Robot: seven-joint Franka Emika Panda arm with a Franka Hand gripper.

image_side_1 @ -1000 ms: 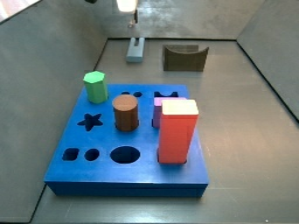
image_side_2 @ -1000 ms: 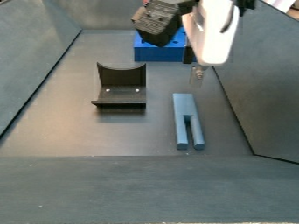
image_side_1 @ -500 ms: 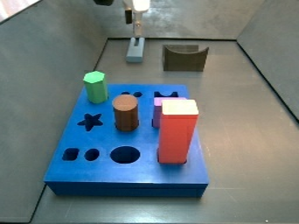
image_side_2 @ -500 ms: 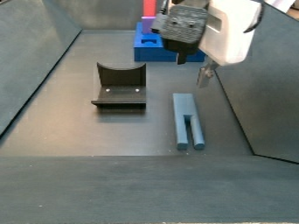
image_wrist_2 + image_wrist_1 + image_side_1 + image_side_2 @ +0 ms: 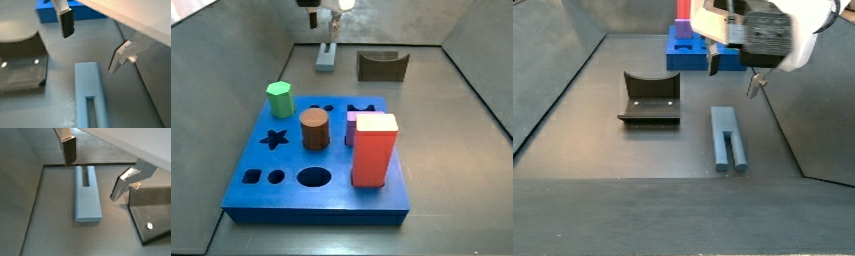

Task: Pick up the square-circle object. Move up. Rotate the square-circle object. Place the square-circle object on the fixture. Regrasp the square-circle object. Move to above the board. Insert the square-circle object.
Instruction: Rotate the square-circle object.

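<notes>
Square-circle object (image 5: pixel 727 138): a slim, pale steel-blue peg lying flat on the grey floor, untouched; in a wrist view (image 5: pixel 87 193) a slot runs along part of its upper face.
Peg against the fixture: in a side view it lies just beside the fixture (image 5: pixel 649 100), on that block's right, apart from it; in a side view (image 5: pixel 327 57) it lies on the fixture's (image 5: pixel 382 65) left.
Fixture: a dark olive-brown block with a curved notch in its top, standing on the floor; in a wrist view (image 5: pixel 20 65) it shows next to the peg (image 5: pixel 90 97).
Gripper (image 5: pixel 734 72): hangs above the peg's far end, between the fixture and the right wall, not touching the peg; in a side view (image 5: pixel 326 27) it is small at the frame's top, above the peg.
Jaws: spread wide apart with nothing between them; in both wrist views the peg lies on the floor below the gap (image 5: pixel 93 173) (image 5: pixel 93 45).
Fingers: flat silver plates with dark pads, one (image 5: pixel 69 150) and one (image 5: pixel 121 185) on either side of the peg's width.
Board (image 5: pixel 251 195): a bright-blue slab well apart from the fixture, carrying the other pieces and several cut-out holes.
Pieces on the board: a green hexagonal peg (image 5: pixel 279 99), a brown cylinder (image 5: pixel 315 129) and a tall red block (image 5: pixel 374 150), all upright.
</notes>
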